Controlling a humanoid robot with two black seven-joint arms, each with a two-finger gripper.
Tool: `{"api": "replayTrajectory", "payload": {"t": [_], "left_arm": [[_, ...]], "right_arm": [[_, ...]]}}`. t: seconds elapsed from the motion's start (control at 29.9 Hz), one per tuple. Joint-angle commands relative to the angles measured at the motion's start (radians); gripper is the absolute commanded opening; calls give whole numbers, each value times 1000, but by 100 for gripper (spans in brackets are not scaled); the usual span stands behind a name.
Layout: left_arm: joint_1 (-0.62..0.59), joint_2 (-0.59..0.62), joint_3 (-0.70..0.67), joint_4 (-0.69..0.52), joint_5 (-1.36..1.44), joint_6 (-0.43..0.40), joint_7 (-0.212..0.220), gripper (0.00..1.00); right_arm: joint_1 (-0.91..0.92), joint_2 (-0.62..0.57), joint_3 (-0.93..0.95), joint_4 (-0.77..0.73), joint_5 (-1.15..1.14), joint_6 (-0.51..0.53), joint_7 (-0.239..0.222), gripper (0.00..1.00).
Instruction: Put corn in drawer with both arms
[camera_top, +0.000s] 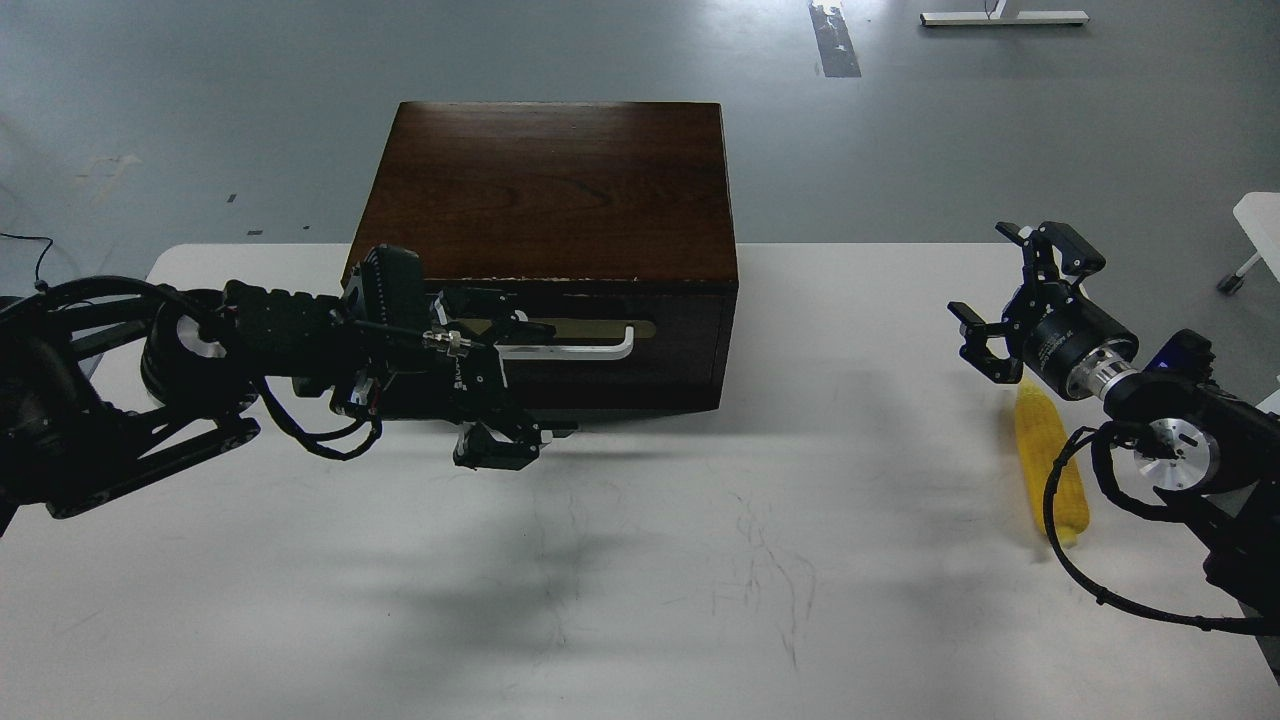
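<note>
The left gripper (497, 375) sits in front of the closed drawer (640, 345), covering the left end of its white bar handle (590, 345); its dark fingers merge with the wood, but they stand apart and do not clasp the bar. The right gripper (1010, 300) hangs spread wide and empty above the white table (700, 560). The corn (1045, 465) lies on the table just beneath that wrist, partly crossed by a black cable (1075, 560)

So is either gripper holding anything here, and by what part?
The right gripper is open and empty, above the corn. The left gripper is at the drawer handle's left end; it is open, not gripping.
</note>
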Motion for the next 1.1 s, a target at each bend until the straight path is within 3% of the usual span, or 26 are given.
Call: {"api": "replayTrajectory", "payload": {"t": [0.0, 0.17, 1.07], "left_arm": [[0, 1, -8, -4, 0, -7, 0, 98], [19, 3, -11, -10, 0, -6, 87, 98], [22, -3, -5, -12, 0, -42, 94, 98]], "right_arm": [[0, 1, 0, 0, 0, 0, 0, 100], [-2, 1, 0, 0, 0, 0, 0, 100], [-9, 1, 0, -6, 0, 0, 0, 100]]}}
